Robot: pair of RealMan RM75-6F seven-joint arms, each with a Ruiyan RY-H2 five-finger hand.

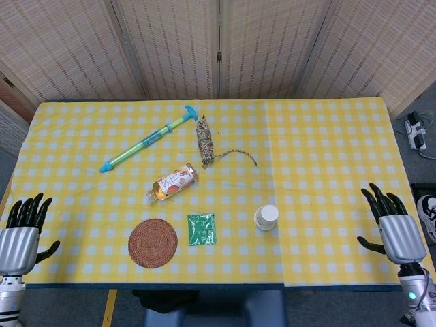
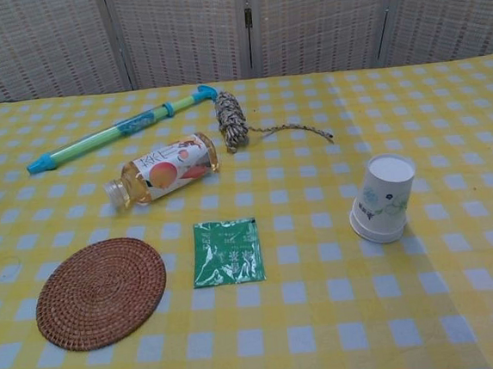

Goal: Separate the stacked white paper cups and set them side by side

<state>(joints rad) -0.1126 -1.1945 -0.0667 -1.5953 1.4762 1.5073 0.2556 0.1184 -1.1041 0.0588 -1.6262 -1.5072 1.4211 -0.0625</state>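
The stacked white paper cups [image 1: 266, 217] stand upside down on the yellow checked tablecloth, right of centre near the front edge; in the chest view the cups [image 2: 383, 198] show a green and blue print and a wider rim at the bottom. My left hand [image 1: 20, 228] hovers at the table's front left corner with fingers spread and nothing in it. My right hand [image 1: 394, 223] sits at the front right, fingers apart and empty, well to the right of the cups. Neither hand appears in the chest view.
A round woven coaster [image 1: 152, 242], a green sachet [image 1: 201, 229] and a lying drink bottle [image 1: 174, 183] are left of the cups. Farther back lie a blue-green water squirter [image 1: 146, 139] and a bundle of rope [image 1: 205, 141]. A folding screen stands behind the table.
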